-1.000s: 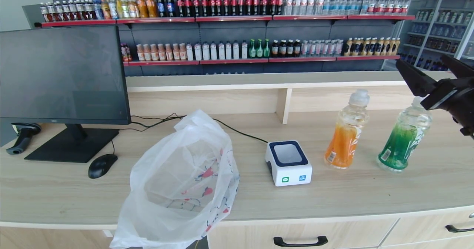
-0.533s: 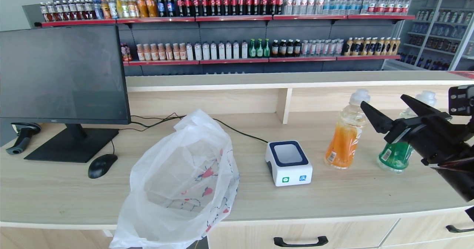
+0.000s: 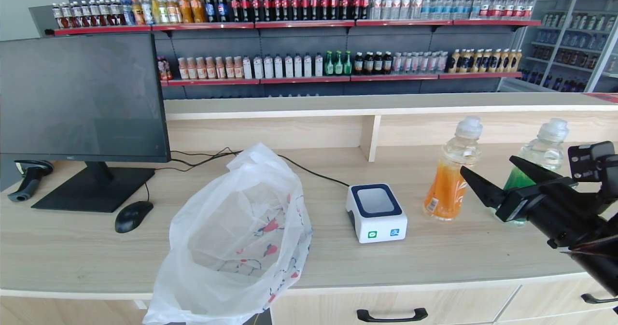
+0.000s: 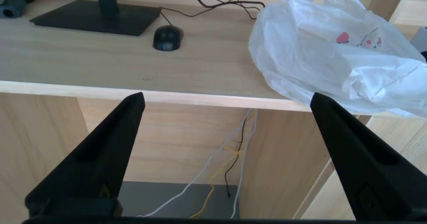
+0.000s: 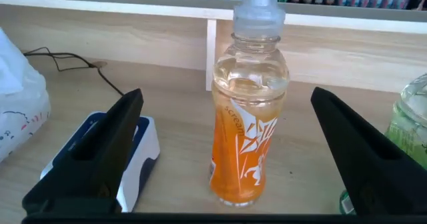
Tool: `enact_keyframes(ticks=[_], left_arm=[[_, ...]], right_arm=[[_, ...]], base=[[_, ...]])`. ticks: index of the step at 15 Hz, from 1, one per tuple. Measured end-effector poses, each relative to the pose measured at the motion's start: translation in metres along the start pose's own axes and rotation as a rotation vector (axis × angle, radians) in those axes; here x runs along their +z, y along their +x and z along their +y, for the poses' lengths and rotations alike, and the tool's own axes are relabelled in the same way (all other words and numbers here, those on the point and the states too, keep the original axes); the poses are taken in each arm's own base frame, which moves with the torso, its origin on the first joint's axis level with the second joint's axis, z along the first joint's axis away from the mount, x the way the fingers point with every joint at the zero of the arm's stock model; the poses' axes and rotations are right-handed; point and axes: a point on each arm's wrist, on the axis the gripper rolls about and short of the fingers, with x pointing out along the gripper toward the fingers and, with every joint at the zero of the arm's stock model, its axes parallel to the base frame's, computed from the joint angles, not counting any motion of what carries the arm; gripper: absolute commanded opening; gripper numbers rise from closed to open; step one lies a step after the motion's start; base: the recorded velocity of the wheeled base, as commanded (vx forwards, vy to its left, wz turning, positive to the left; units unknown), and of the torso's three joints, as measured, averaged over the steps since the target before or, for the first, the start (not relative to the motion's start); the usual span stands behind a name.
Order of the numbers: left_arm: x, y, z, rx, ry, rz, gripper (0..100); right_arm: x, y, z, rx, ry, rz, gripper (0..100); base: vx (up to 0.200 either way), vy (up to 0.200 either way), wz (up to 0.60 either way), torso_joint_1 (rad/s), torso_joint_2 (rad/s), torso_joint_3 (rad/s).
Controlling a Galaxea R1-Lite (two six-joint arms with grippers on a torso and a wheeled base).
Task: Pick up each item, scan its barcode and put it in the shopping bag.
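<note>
An orange drink bottle (image 3: 450, 170) stands upright on the counter right of the white barcode scanner (image 3: 376, 212). A green drink bottle (image 3: 539, 160) stands further right, partly behind my right gripper (image 3: 492, 177). That gripper is open and hovers low, just right of the orange bottle and pointing towards it. In the right wrist view the orange bottle (image 5: 249, 141) sits between the spread fingers, some way ahead of them, with the scanner (image 5: 131, 157) beside it. The white shopping bag (image 3: 239, 240) slumps open at the counter's front. My left gripper (image 4: 227, 151) is open about level with the counter edge, facing the bag (image 4: 333, 47).
A monitor (image 3: 82, 103), a black mouse (image 3: 133, 216) and a handheld scanner (image 3: 28, 179) occupy the counter's left. A cable runs behind the bag to the scanner. A raised ledge (image 3: 367, 104) backs the counter, with stocked drink shelves beyond. Drawers with handles (image 3: 391, 314) sit below the front edge.
My right gripper has come down from high at the far right and swung left, now low beside the orange bottle and in front of the green one. Bottles, scanner and bag have not moved.
</note>
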Motion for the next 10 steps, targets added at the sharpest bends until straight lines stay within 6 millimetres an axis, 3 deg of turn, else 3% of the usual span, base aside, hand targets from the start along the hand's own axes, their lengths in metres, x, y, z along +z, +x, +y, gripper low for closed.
enact_keyframes(ticks=[5,10], left_arm=[[0.000,0.000,0.000,0.000,0.000,0.000,100],[0.000,0.000,0.000,0.000,0.000,0.000,100]], right_arm=[[-0.017,-0.017,0.008,0.031,0.013,0.100,100],[-0.018,-0.015,0.018,0.076,0.026,0.102,100]], base=[[0.000,0.000,0.00,0.000,0.00,0.000],[0.000,0.000,0.00,0.000,0.00,0.000]])
